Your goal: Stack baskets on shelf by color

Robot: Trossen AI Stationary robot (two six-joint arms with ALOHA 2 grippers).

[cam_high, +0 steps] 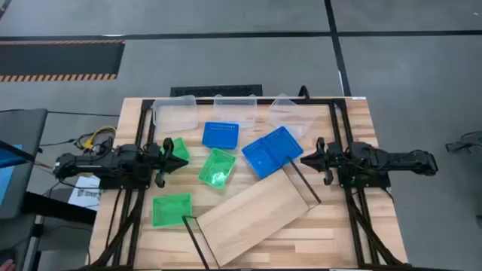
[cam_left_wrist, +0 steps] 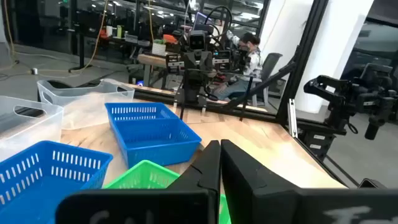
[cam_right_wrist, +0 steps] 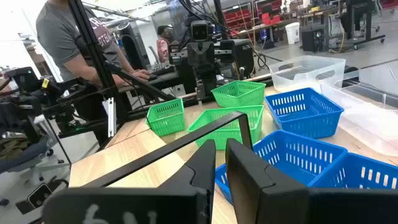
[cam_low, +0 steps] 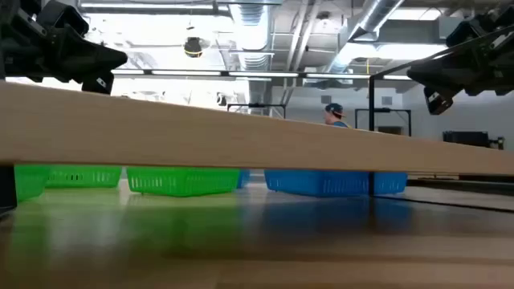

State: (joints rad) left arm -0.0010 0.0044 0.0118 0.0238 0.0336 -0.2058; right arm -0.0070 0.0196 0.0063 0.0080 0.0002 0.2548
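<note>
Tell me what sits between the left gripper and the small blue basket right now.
In the high view, a green basket lies right at the left gripper; beyond it, bare tabletop runs to the small blue basket.

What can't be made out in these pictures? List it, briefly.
- Low view: the shelf hides the tops of the green baskets and blue baskets; no clear one shows.
- High view: the bottom edge cuts off the shelf's near frame.
</note>
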